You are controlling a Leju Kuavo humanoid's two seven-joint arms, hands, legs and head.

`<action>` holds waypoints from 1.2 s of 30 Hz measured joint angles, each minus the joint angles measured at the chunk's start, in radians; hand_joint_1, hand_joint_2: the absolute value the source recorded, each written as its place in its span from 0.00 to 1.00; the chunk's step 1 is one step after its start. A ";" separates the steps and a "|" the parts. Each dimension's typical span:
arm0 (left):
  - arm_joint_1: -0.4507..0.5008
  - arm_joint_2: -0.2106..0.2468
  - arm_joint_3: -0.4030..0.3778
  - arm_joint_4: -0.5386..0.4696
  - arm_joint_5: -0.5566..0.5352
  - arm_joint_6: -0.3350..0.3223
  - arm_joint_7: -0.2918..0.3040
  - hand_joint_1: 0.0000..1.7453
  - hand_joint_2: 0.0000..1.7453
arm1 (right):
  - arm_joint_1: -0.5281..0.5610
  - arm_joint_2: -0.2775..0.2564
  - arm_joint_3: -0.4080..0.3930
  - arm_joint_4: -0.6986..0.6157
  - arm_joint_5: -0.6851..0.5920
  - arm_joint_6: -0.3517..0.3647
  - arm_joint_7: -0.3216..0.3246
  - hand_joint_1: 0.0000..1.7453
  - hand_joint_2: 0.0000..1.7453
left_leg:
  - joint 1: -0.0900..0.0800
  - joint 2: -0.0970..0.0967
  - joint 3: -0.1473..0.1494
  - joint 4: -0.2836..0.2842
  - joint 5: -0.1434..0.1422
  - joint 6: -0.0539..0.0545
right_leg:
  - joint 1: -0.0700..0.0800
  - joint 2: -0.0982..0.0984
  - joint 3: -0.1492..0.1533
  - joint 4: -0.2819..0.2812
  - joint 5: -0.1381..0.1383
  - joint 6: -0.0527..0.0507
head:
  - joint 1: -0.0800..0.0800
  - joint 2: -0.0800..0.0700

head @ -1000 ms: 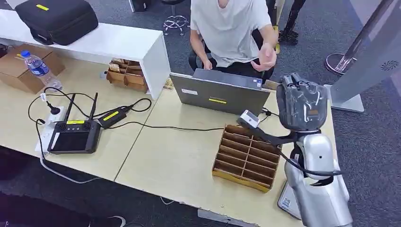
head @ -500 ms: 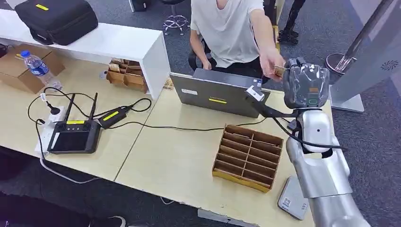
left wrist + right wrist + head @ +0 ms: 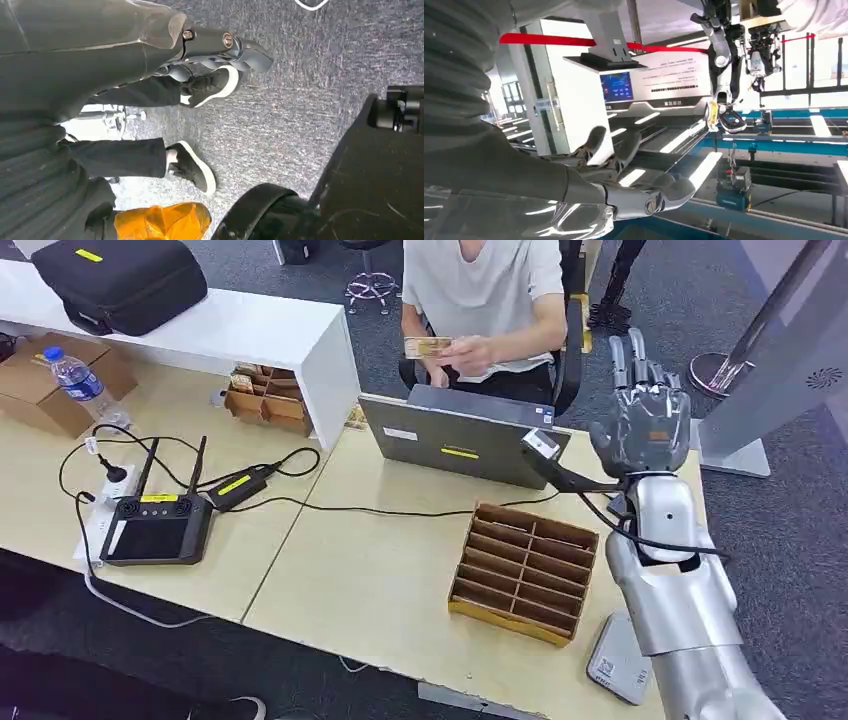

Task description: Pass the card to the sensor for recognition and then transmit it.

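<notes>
Fingers (image 3: 634,352) of the right hand (image 3: 645,420) stand straight and spread, pointing up, with nothing between them; the right wrist view confirms the hand (image 3: 624,170) empty, fingers apart. The hand is raised above the table's far right corner, level with the laptop (image 3: 465,438), its silver forearm rising from the near right edge. The left hand (image 3: 220,47) hangs over grey carpet with its dark fingers extended close together; whether it is closed I cannot tell, though nothing shows in it.

The card (image 3: 427,347) is off the table, held flat in the hands of a seated person (image 3: 485,300) in a white shirt behind the laptop, well apart from the robot's hand. The sensor (image 3: 620,660), a flat grey pad, lies at the table's near right corner beside the forearm. A brown slotted organiser (image 3: 525,572) sits between the laptop and the near edge. A black controller (image 3: 157,527) with cables lies toward the left edge, a water bottle (image 3: 82,385) near the far left corner.
</notes>
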 joint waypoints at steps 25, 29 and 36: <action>0.040 0.068 0.020 0.000 0.038 0.013 -0.099 0.00 1.00 | -0.099 -0.410 0.127 0.208 0.002 0.166 0.385 0.00 1.00 | -0.001 -0.003 -0.003 0.001 0.000 0.001 | -0.001 -0.003 -0.001 -0.001 0.001 0.000 | 0.000 0.000; 0.044 0.074 0.031 0.000 0.045 0.022 -0.093 0.00 1.00 | -0.105 -0.490 0.124 0.253 0.002 0.191 0.408 0.00 1.00 | -0.001 -0.003 -0.003 0.001 0.000 0.001 | -0.001 -0.003 -0.001 -0.002 0.001 0.000 | 0.000 0.000; 0.056 0.084 0.051 0.000 0.048 0.027 -0.081 0.00 1.00 | -0.066 -0.609 0.077 0.342 0.002 0.187 0.444 0.00 1.00 | -0.001 -0.003 -0.003 0.001 0.000 0.001 | 0.000 -0.003 -0.002 -0.002 0.001 0.000 | 0.000 0.000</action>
